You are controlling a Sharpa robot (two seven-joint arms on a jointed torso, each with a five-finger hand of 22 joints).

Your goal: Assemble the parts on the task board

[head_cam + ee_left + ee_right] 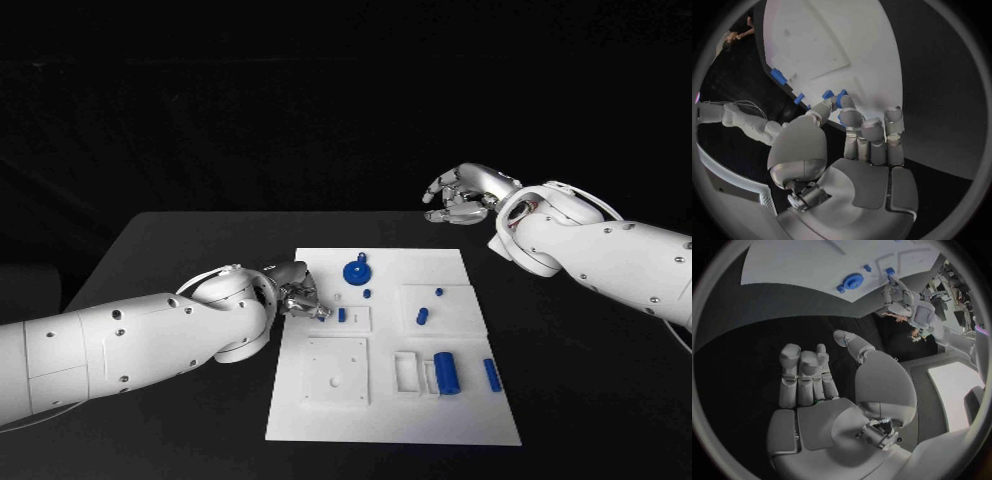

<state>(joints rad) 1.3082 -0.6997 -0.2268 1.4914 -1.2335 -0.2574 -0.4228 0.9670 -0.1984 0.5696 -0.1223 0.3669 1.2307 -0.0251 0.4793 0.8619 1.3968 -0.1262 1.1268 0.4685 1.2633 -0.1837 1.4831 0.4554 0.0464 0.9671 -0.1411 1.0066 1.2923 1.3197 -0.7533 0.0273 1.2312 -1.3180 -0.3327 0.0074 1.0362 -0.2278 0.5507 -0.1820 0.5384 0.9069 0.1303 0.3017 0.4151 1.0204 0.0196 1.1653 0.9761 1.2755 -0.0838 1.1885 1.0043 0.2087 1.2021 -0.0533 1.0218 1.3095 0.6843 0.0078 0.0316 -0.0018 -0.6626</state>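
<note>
**Left hand at the task board edge, right hand raised behind it**

The task board (387,345) lies flat in the middle of the black desk (173,260). The left hand (293,296) sits at the board's left edge, beside a small square recess. Its fingers are curled close together; in the left wrist view a small blue part (841,98) sits at the fingertips (848,116), but whether it is pinched or only touched cannot be told. A short blue peg (342,317) stands in the recess just beside this hand.

The right hand (464,195) hangs above the desk beyond the board's far right corner, well apart from every part. Its fingers are curled inward with nothing between them, as the right wrist view confirms.

Other parts on the board:
- A round blue gear (356,271) near the far edge.
- A small blue stud (366,293) just in front of the gear.
- A blue pin (421,316) at mid-board.
- A blue cylinder (447,372) lying beside white blocks (408,372) near the front.
- A blue bar (492,373) to the right of the cylinder.
</note>
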